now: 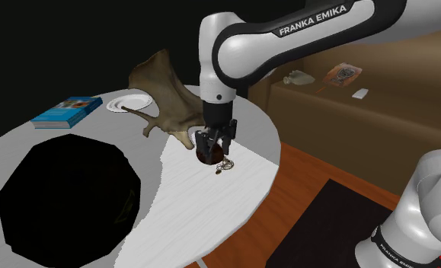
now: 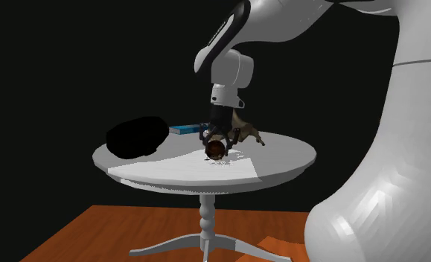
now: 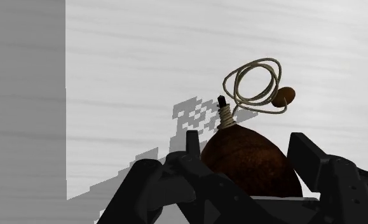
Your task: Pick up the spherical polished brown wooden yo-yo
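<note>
Shoulder view. All-black two-finger gripper [image 1: 213, 152] pointing straight down over a round white wood-grained table [image 1: 211, 213], closed to a narrow gap on a rounded, polished dark-brown wooden spinning top [image 1: 209, 158]. Spinning top down at the tabletop, just short of a brown antler-shaped piece [image 1: 165, 99]; pale coiled string [image 1: 221, 168] lying beside it. Farther along the table, a small white plate [image 1: 129, 103] and a blue flat book [image 1: 68, 111]. Large black area [image 1: 66, 194] across the view's left half of the tabletop.

Second exterior view. Gripper [image 2: 218, 145] low over the table [image 2: 281, 152], spinning top [image 2: 216, 151] between its tips, at or barely above the surface; cannot tell which. Book [image 2: 182, 129] and black area [image 2: 135, 136] behind, toward this view's left.

Wrist view. Fingers [image 3: 306, 156] pressed to either side of the spinning top [image 3: 249, 165], the gripper [image 3: 246, 143] clasping it. String [image 3: 255, 86] looping up from the spinning top's peg, ending in a small brown bead [image 3: 283, 97], over the table [image 3: 176, 51].
</note>
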